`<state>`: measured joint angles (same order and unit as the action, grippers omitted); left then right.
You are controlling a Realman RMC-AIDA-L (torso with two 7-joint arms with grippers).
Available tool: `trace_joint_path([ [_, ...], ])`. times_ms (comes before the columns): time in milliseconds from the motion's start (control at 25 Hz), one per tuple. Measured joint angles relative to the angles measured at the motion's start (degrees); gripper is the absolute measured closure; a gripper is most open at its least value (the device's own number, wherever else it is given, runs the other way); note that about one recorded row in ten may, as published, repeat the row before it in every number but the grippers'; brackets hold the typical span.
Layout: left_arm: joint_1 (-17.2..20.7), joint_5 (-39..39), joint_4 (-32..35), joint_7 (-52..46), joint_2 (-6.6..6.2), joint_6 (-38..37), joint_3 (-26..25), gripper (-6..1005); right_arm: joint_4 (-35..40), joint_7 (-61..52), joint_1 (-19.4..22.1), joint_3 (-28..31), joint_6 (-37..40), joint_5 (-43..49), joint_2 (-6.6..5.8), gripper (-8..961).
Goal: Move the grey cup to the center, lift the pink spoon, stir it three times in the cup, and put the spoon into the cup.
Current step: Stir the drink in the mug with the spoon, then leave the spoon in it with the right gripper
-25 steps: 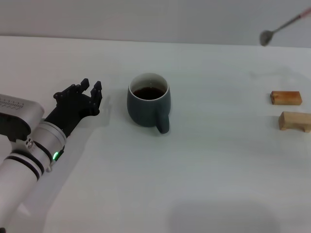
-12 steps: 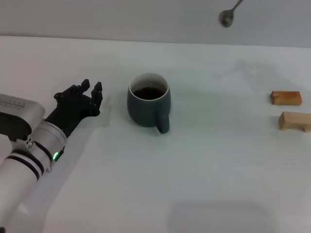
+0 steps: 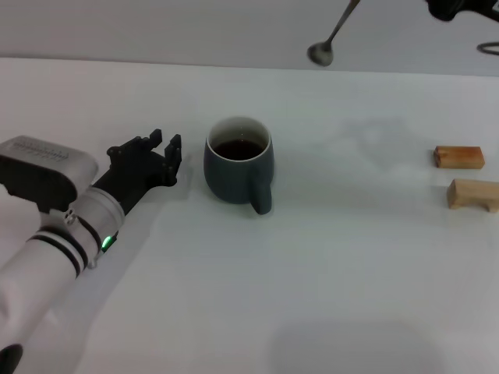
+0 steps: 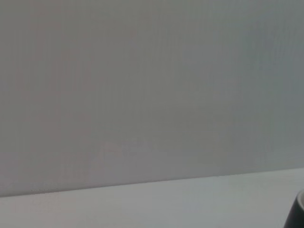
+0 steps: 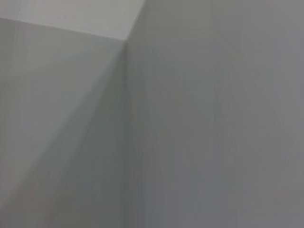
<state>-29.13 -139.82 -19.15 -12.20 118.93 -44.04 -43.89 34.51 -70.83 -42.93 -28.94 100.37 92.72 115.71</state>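
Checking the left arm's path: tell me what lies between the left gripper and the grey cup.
Nothing: the head view shows bare table between the left gripper and the grey cup.

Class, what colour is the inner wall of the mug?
White, above dark brown liquid; the grey cup shows best in the head view.

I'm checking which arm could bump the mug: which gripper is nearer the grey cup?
Left. The left gripper sits low on the table just beside the grey cup, not touching it. The right gripper is high at the far right edge, carrying the pink spoon.
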Motion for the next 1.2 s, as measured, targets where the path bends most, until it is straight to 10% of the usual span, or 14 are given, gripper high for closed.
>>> trace_joint_path([
  [1200, -2.6, -0.1, -1.2, 0.1, -0.24, 1.7, 6.6, 697, 0.0, 2.1, 2.7, -1.9, 3.1, -0.1, 1.02, 853],
])
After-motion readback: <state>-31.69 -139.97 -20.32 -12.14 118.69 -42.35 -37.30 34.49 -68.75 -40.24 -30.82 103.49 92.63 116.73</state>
